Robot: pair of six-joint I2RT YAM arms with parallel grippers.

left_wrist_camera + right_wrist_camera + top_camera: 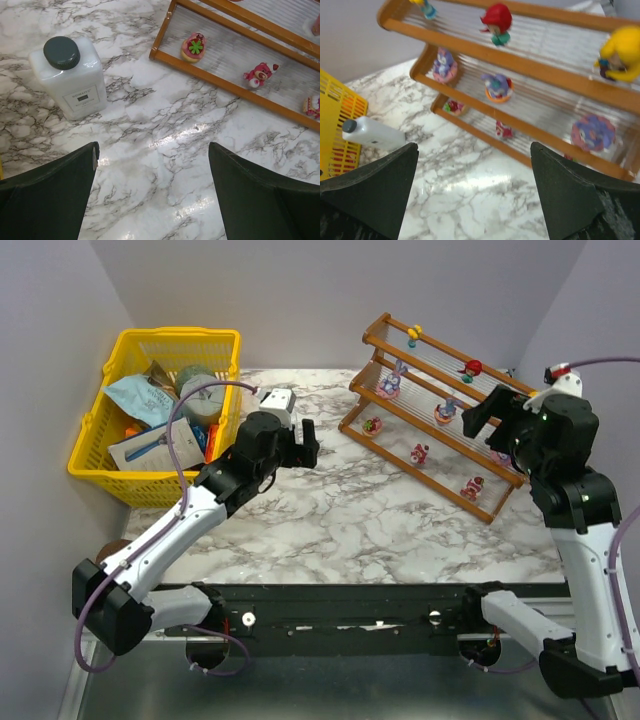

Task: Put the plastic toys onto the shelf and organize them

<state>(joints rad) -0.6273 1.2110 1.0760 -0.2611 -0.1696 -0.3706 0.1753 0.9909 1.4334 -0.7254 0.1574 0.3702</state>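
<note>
The shelf stands slanted at the back right of the marble table. Several plastic toys sit on its tiers: a yellow-blue one, a red one, purple bunnies and pink-red figures. My right gripper is open and empty, hovering just in front of the shelf's right part. The right wrist view shows the shelf with the red toy, a yellow toy and a purple bunny. My left gripper is open and empty above the table, left of the shelf.
A white bottle with a black cap stands on the table near the left gripper. A yellow mesh basket full of packets stands at the back left. The left wrist view shows the shelf's lower left corner with pink-red toys.
</note>
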